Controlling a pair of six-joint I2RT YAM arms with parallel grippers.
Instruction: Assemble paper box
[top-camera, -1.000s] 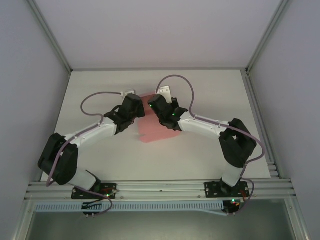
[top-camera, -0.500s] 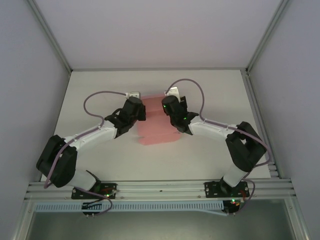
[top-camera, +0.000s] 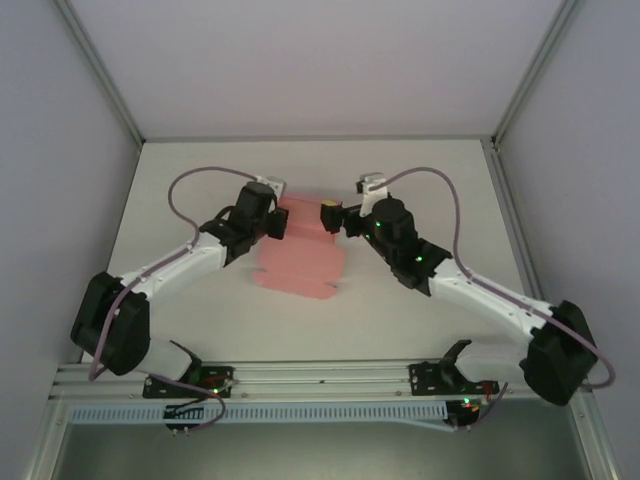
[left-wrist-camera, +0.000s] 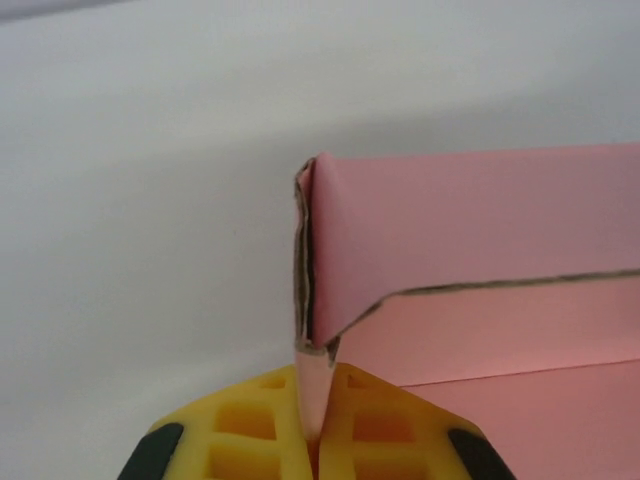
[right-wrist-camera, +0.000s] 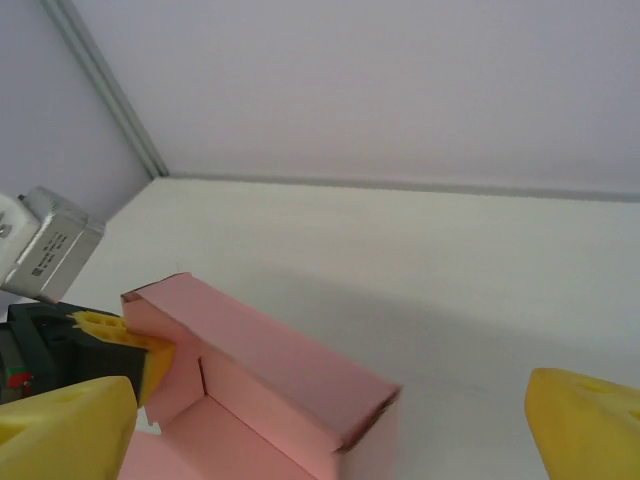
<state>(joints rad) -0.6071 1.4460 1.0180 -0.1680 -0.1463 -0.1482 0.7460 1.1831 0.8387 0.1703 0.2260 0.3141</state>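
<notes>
The pink paper box (top-camera: 298, 262) lies partly folded at mid-table, its far wall standing up (right-wrist-camera: 270, 350). My left gripper (top-camera: 280, 224) is at the box's far left corner, shut on a thin pink side flap that sticks up between its yellow fingers (left-wrist-camera: 315, 425). The raised wall (left-wrist-camera: 480, 230) runs off to the right of that flap. My right gripper (top-camera: 333, 217) is at the box's far right corner and stands open, its yellow fingers (right-wrist-camera: 65, 430) wide apart, with the box corner low between them and untouched. The left gripper's yellow fingertip (right-wrist-camera: 140, 350) presses the flap.
The white table (top-camera: 430, 180) has free room right of the box and along the back. Aluminium frame posts (right-wrist-camera: 100, 90) and white walls close in the sides and rear. The left wrist's camera block (right-wrist-camera: 45, 245) sits close beside the right gripper.
The right arm has swung out to the right and risen, its gripper coming off the box. The left gripper has stayed nearly in place with the flap, and the box has slid left.
</notes>
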